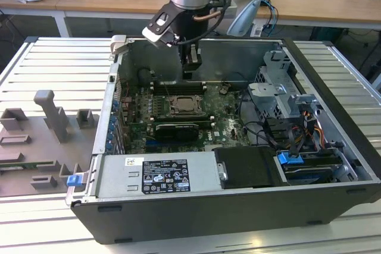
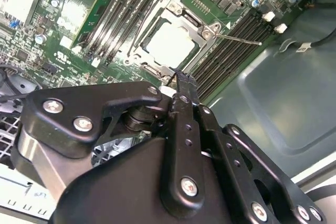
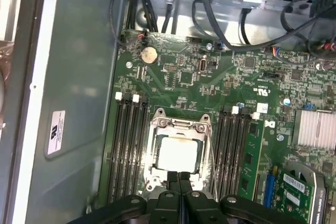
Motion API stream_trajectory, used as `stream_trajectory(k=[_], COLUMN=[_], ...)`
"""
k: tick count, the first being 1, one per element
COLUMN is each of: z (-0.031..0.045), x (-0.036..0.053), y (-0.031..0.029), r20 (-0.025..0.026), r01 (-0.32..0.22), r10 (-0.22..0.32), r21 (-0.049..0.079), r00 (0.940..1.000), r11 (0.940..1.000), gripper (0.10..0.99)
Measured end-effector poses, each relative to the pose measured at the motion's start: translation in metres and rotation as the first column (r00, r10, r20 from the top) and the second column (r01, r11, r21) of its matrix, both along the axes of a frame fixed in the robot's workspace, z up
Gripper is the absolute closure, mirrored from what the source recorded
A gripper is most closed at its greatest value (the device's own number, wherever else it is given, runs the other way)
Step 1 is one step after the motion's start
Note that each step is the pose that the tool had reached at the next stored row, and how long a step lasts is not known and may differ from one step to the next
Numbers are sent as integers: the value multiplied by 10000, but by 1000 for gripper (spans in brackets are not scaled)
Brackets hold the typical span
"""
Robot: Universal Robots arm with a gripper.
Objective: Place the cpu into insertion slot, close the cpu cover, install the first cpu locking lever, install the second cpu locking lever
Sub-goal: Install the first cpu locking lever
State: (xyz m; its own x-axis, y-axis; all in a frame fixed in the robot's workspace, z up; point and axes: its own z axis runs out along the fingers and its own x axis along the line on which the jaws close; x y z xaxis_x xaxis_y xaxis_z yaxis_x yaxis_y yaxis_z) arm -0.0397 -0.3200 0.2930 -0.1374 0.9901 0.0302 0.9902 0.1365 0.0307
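Note:
The cpu (image 3: 177, 153) shows its pale metal face, lying flat in the insertion slot (image 1: 186, 105) on the green motherboard. The silvery cpu cover (image 3: 157, 129) lies down around it, its window framing the chip. In the second wrist view the cpu (image 2: 170, 43) and cover (image 2: 181, 10) appear again, with a thin metal lever rod (image 2: 236, 39) reaching out from one socket corner over the memory slots. My gripper (image 3: 179, 178) hangs just above the socket's edge, its black fingertips (image 2: 185, 83) pressed together with nothing between them. In the exterior view the gripper (image 1: 191, 66) sits inside the open case, above the socket.
Long black memory slots (image 3: 128, 145) flank the socket on both sides. A graphics card (image 1: 177, 130), the labelled power supply (image 1: 164, 175), a drive cage (image 1: 280, 96) and loose cables (image 1: 262, 132) crowd the case. Grey fixtures (image 1: 50, 120) stand on the table at the exterior view's left.

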Motion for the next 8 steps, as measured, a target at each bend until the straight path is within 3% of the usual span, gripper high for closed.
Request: stream_trajectory(k=[4, 8], z=[-1, -1], x=[-4, -4], y=[0, 0], r20=[0, 0], r01=[-211, -788], r10=[211, 788], r21=[0, 0], r00=[9998, 9969], r11=[9998, 9969], gripper=[980, 980])
